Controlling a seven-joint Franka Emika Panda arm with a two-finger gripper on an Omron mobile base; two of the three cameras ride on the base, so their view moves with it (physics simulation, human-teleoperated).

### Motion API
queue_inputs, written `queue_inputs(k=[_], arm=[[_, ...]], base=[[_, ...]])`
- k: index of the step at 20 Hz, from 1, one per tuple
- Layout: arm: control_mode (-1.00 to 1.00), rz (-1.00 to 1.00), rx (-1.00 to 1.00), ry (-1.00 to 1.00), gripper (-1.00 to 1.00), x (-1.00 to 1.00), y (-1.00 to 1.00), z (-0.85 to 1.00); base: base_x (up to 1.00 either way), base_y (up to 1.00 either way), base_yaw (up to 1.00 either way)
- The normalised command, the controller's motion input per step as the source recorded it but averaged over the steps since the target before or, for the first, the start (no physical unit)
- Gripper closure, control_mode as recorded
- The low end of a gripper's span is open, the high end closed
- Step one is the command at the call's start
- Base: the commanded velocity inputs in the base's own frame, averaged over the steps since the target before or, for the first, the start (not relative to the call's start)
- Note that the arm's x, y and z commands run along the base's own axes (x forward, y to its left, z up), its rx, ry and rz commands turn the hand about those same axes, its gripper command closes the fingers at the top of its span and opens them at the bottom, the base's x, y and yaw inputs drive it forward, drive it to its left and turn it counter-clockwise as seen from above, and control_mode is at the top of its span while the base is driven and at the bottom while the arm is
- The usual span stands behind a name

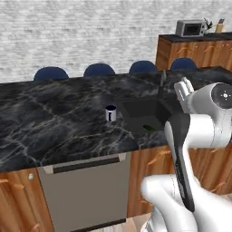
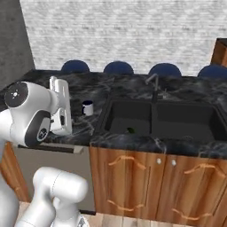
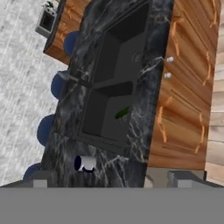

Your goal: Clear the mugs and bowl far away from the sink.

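Hand view gives you the relation that matters: your end effector [image 3: 109,178] has its two grey tips spread wide apart with nothing between them, and the white mug with the navy inside [image 3: 85,163] sits just above the left tip in that rolled frame, on the marbled bench [image 3: 142,109] just beside the near corner of the black sink [image 3: 111,92]. From the base cameras you can see the end effector [image 2: 60,104] held up above the bench front, with the mug [image 2: 88,107] beyond it and lower, between it and the sink [image 2: 168,119]. The mug stands upright; its handle side is too small to read. Your arm is folded, elbow high, wrist turned so the hand looks across the bench. Something small and green [image 1: 147,128] lies in the near basin.
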Motion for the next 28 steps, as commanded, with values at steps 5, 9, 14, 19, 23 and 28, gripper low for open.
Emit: queue_inputs(k=[5,9,14,19,23,28], arm=[[1.0,0.0,0.0,0.0,-1.0,0.0,0.0,0.0],[1.0,0.0,0.0,0.0,-1.0,0.0,0.0,0.0],[1.0,0.0,0.0,0.0,-1.0,0.0,0.0,0.0],[1.0,0.0,0.0,0.0,-1.0,0.0,0.0,0.0],[1.0,0.0,0.0,0.0,-1.0,0.0,0.0,0.0],[1.0,0.0,0.0,0.0,-1.0,0.0,0.0,0.0]], base=[[0.01,0.35,0.43],[0.63,0.01,0.3],[0.84,-0.03,0.04],[0.62,-0.04,-0.02],[0.05,0.36,-0.42],[0.0,0.35,-0.56]])
